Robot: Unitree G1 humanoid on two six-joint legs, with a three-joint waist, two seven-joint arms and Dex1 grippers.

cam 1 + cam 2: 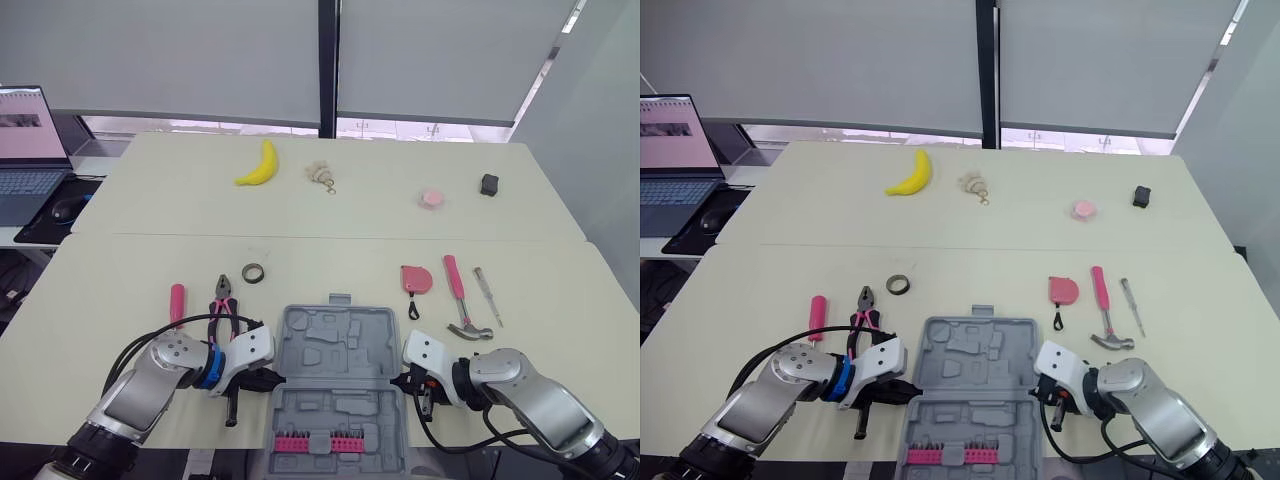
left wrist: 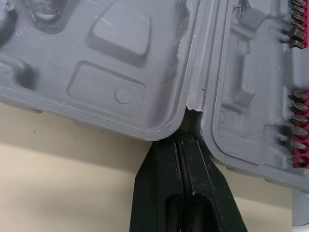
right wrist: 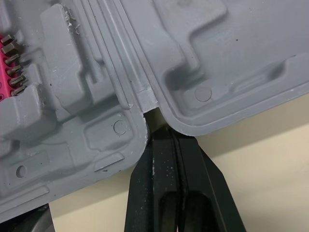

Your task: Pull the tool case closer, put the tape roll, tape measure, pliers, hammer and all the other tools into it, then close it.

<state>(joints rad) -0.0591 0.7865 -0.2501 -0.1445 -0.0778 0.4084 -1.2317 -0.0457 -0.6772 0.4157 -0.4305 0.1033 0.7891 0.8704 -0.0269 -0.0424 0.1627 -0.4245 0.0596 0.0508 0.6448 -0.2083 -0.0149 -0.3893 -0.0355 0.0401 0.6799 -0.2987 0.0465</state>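
The grey tool case (image 1: 340, 375) lies open at the table's front middle, with a pink strip of bits (image 1: 318, 442) in its near half. My left gripper (image 1: 272, 378) is shut, its tips in the hinge notch on the case's left side (image 2: 182, 137). My right gripper (image 1: 406, 380) is shut too, its tips at the hinge notch on the right side (image 3: 166, 130). Left of the case lie pink-handled pliers (image 1: 222, 305), a pink-handled screwdriver (image 1: 177, 303) and the tape roll (image 1: 253, 272). To the right lie the tape measure (image 1: 416, 279), hammer (image 1: 460, 300) and a thin screwdriver (image 1: 488, 296).
A banana (image 1: 258, 166), a small beige object (image 1: 321, 176), a pink round item (image 1: 431, 199) and a small black box (image 1: 489, 185) sit on the far table. A laptop (image 1: 25, 150) and mouse (image 1: 68, 208) stand at the far left.
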